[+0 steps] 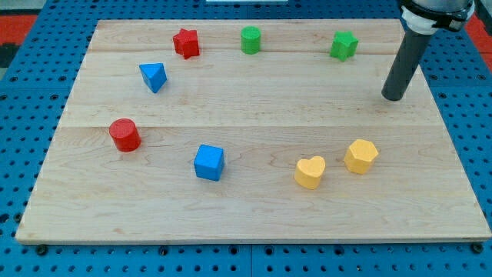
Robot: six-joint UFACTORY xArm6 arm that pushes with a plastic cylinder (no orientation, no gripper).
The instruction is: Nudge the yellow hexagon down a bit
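My tip [393, 98] rests on the desk [254, 223] toward the view's upper right, above and slightly right of the yellow hexagon [360, 155] and well apart from it, a fair start for pushing it toward the view's bottom. There is no pincer, only the rod. The yellow heart [310, 171] sits just beside the hexagon on its left, so a skewed push could bump it.

pale wooden plank board [254, 223] sitting on a blue perforated metal table [23, 85], bit of red surface [15, 19] peeking in top left, soft even light falling everywhere
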